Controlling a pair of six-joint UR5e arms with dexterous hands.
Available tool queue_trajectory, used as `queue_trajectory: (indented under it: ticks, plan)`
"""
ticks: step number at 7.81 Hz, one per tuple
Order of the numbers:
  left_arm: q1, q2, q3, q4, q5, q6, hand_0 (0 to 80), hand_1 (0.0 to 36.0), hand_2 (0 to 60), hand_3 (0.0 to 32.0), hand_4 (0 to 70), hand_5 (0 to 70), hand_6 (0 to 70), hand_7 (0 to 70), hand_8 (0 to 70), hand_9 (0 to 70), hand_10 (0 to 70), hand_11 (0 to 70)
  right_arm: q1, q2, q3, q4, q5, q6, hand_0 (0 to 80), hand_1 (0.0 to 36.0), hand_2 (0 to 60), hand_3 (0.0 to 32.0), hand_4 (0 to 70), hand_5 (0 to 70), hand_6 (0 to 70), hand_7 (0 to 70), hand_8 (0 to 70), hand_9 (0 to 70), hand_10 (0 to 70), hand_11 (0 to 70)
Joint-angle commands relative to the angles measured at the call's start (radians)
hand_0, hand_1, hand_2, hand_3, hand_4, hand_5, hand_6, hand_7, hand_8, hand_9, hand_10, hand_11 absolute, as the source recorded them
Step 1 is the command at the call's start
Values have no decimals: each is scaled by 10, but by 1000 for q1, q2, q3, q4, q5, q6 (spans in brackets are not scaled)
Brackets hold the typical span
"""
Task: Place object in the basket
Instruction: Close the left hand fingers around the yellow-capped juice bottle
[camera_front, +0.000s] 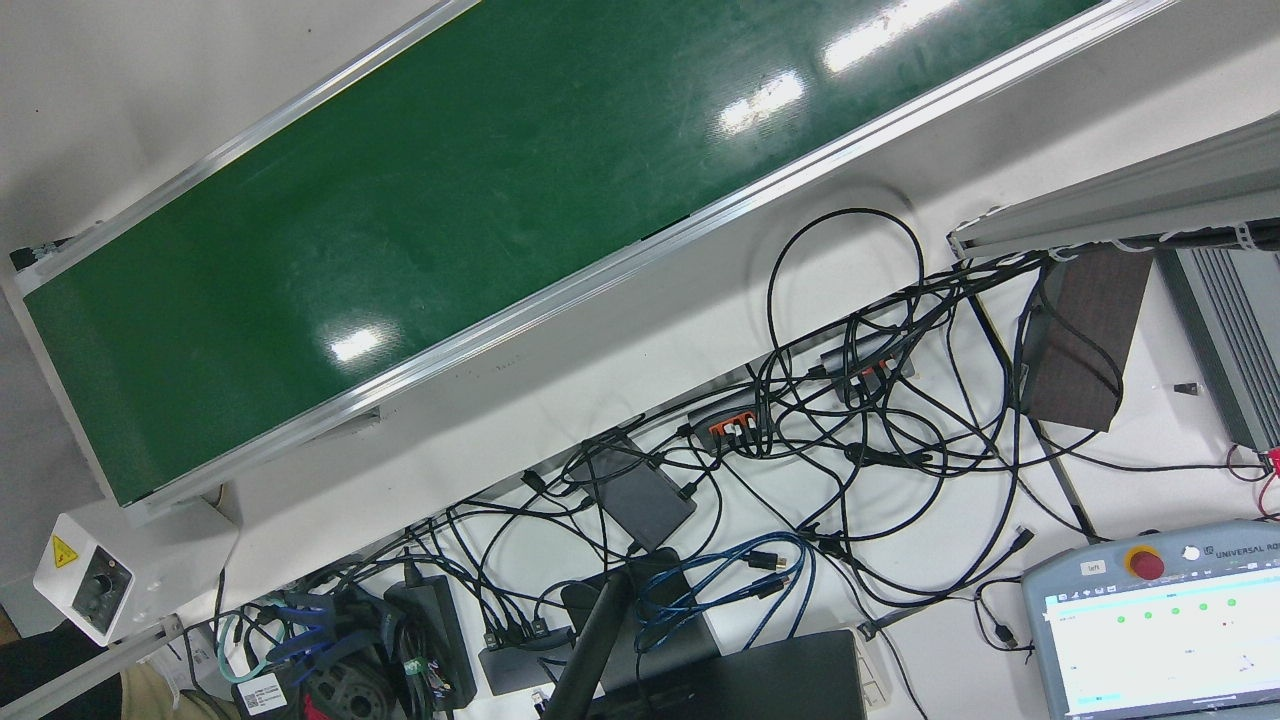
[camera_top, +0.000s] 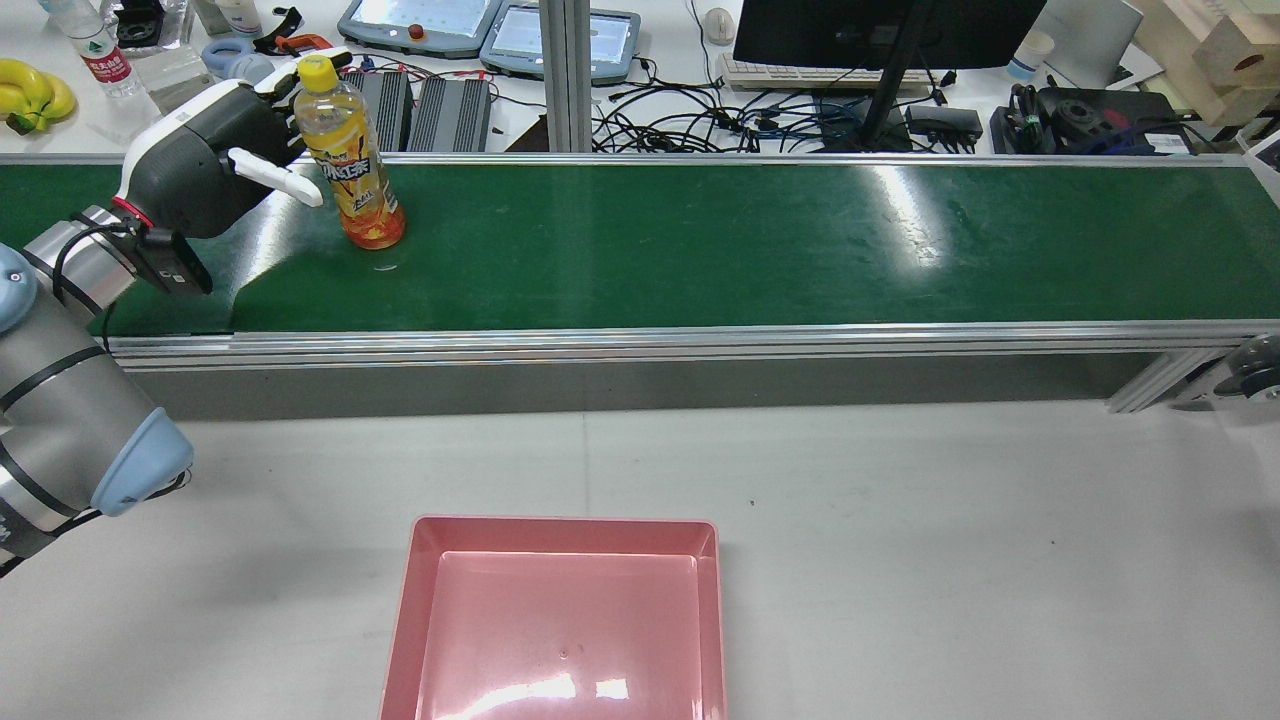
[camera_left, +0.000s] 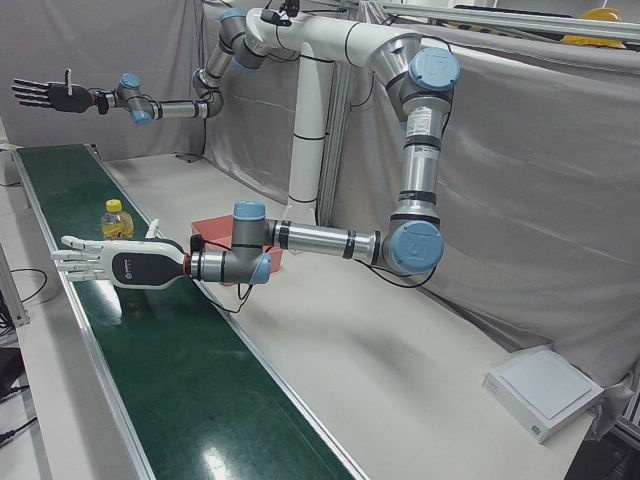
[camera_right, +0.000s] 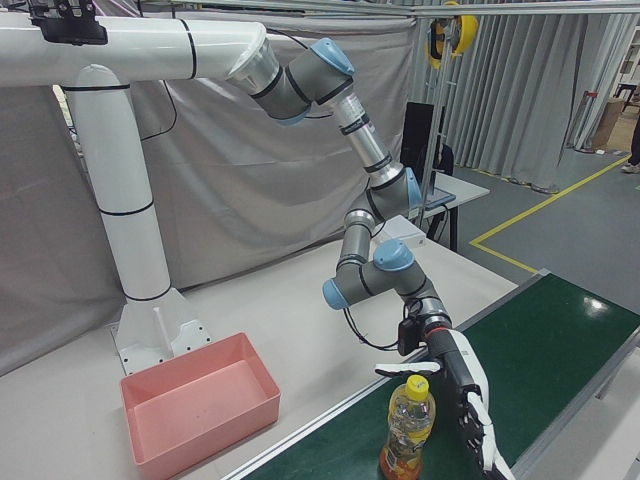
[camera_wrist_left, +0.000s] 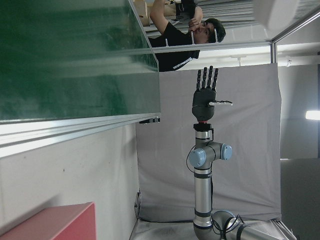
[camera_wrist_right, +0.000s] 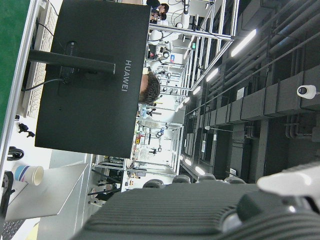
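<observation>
Our left hand (camera_top: 215, 155) hovers spread wide and empty just beside the upright yellow-capped plastic bottle of orange drink (camera_top: 350, 160) on the green conveyor belt (camera_top: 700, 240). We should wrap its middle squarely, so it doesn't tip, then carry it to the empty pink plastic basket (camera_top: 555, 620) on the white counter (camera_top: 900, 520). Our right hand (camera_left: 45, 95) waits raised, fingers spread, holding nothing.

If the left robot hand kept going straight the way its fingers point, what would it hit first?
Probably nothing on the belt. The left robot hand is open beside the bottle, fingers aimed across the green conveyor toward the desk side. The bottle sits beside that line, though depth is unclear.
</observation>
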Motion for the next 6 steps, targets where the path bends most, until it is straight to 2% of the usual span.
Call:
queue_trajectory:
  ticks: [1, 3, 4, 5, 6]
  plan:
    - [24, -8, 2, 6, -1, -2, 662, 121, 0, 0, 7, 194, 0, 0, 0, 0, 0, 17, 0, 0, 0, 0, 0, 0, 0, 0, 0, 0, 0, 0, 0, 0, 0, 0, 0, 0]
    - [21, -10, 0, 0, -9, -6, 677, 123, 0, 0, 9, 210, 0, 0, 0, 0, 2, 25, 0, 0, 0, 0, 0, 0, 0, 0, 0, 0, 0, 0, 0, 0, 0, 0, 0, 0]
    - [21, -9, -3, -3, -42, -23, 726, 127, 0, 0, 9, 276, 0, 2, 0, 9, 47, 94, 0, 0, 0, 0, 0, 0, 0, 0, 0, 0, 0, 0, 0, 0, 0, 0, 0, 0]
    - [23, -8, -3, 3, -83, -58, 800, 173, 0, 0, 209, 390, 0, 74, 54, 93, 264, 406, 0, 0, 0, 0, 0, 0, 0, 0, 0, 0, 0, 0, 0, 0, 0, 0, 0, 0]
    - [23, -8, -10, 12, -97, -63, 800, 220, 0, 0, 700, 695, 293, 415, 330, 464, 553, 700, 0, 0, 0, 0, 0, 0, 0, 0, 0, 0, 0, 0, 0, 0, 0, 0, 0, 0]
